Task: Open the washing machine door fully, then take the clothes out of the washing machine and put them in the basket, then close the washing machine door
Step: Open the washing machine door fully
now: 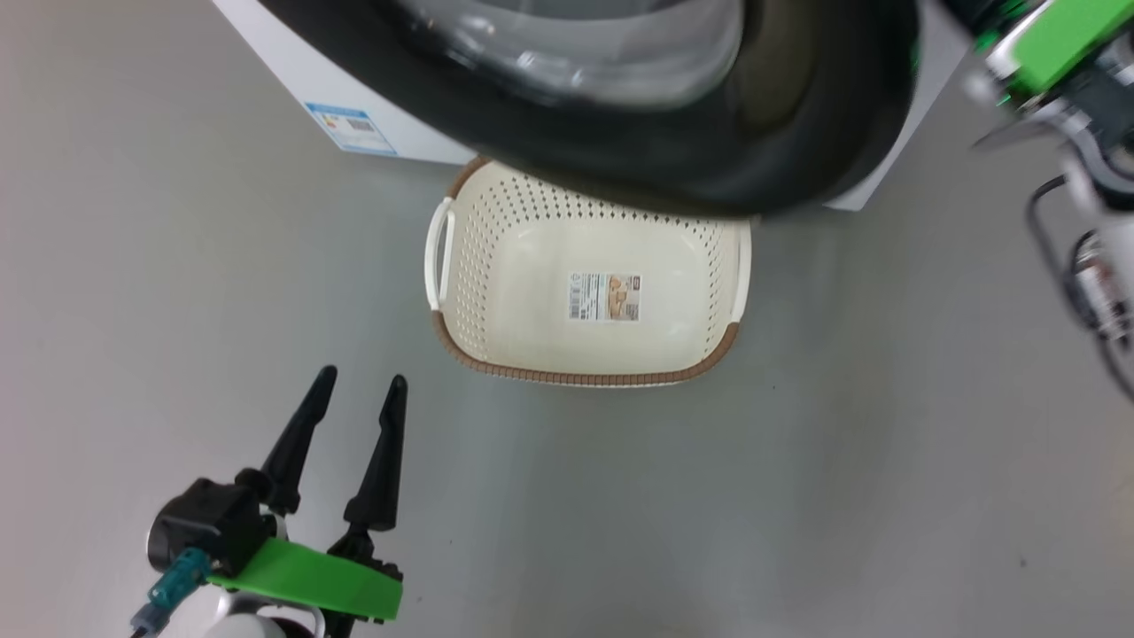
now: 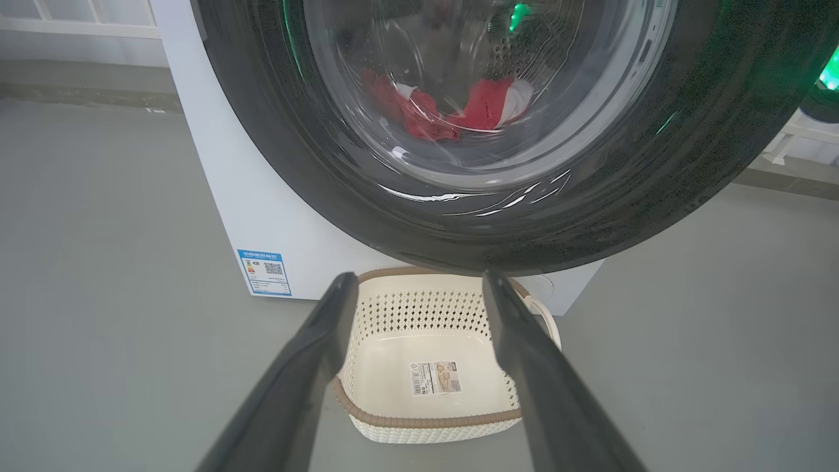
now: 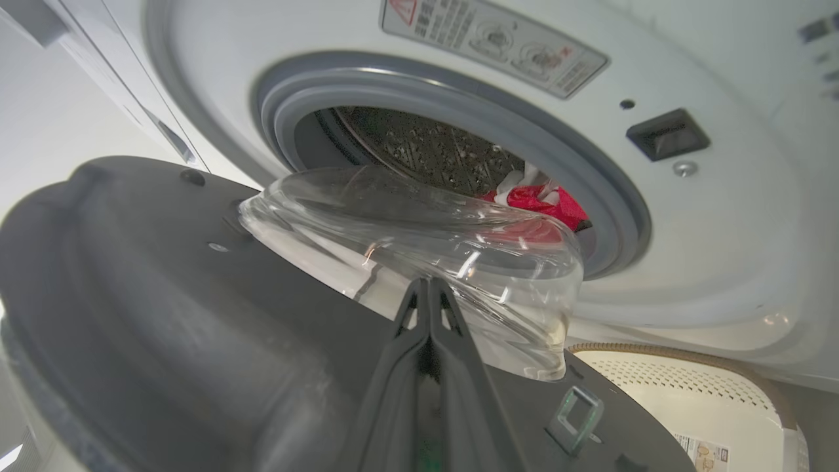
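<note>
The washing machine (image 2: pixel 262 196) is white, and its door (image 2: pixel 721 131) stands partly open, hanging over the far end of the basket (image 1: pixel 576 377). Red and white clothes (image 3: pixel 544 200) lie in the steel drum; they also show through the door glass as clothes (image 2: pixel 485 105). The cream basket (image 2: pixel 432 419) sits on the floor before the machine with only a label inside. My left gripper (image 1: pixel 363 379) is open and holds nothing, low and short of the basket. My right gripper (image 3: pixel 426 282) is shut with nothing in it, its tips on the door's inner side (image 3: pixel 164 295) at the foot of the glass bowl.
Grey floor (image 1: pixel 797 496) spreads around the basket. My right arm (image 1: pixel 1054 35), with a green part and cables, reaches in at the upper right of the head view. A blue sticker (image 1: pixel 350 128) marks the machine's lower corner. The door latch (image 3: pixel 573 413) sticks out near my right fingers.
</note>
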Available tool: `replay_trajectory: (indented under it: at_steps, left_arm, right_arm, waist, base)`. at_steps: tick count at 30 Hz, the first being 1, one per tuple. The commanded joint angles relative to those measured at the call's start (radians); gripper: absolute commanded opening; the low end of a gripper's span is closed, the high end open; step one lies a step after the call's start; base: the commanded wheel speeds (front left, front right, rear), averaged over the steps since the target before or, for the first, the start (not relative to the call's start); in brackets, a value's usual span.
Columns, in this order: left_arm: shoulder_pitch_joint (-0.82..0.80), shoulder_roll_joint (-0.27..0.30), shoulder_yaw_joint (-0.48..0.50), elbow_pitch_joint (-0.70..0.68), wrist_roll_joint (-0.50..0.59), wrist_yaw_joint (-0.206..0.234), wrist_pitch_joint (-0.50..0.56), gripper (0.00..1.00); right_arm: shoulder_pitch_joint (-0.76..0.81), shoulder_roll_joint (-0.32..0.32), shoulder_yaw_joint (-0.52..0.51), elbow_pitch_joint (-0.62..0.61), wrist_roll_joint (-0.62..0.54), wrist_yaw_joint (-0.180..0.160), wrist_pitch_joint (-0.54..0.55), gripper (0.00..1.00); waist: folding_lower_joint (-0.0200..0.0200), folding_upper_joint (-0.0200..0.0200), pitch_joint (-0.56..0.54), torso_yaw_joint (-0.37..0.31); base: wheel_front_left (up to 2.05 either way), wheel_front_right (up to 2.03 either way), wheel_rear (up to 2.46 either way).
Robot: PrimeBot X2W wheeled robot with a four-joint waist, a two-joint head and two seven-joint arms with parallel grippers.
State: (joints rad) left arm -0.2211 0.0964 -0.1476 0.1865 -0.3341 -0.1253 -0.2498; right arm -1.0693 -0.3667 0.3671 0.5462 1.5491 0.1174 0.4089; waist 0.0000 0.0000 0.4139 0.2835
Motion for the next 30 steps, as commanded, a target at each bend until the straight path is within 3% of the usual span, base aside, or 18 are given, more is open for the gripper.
replay_trajectory:
  at_steps: [1, 30]
  left_arm:
    - [0.021, 0.019, 0.042, -0.016, 0.006, -0.005, -0.012, 1.0]
    - [0.099, 0.015, 0.043, -0.017, 0.037, -0.005, -0.012, 1.0]
  right_arm:
    - [0.044, 0.068, 0.044, -0.051, 0.008, 0.013, 0.028, 0.0]
    - [0.276, 0.095, 0.119, -0.201, 0.036, 0.013, 0.103, 0.0]
  waist:
    - [0.0, 0.0, -0.031, -0.013]
    - [0.0, 0.0, -0.153, -0.026]
  base:
    - [0.0, 0.0, 0.0]
    - [0.0, 0.0, 0.0]
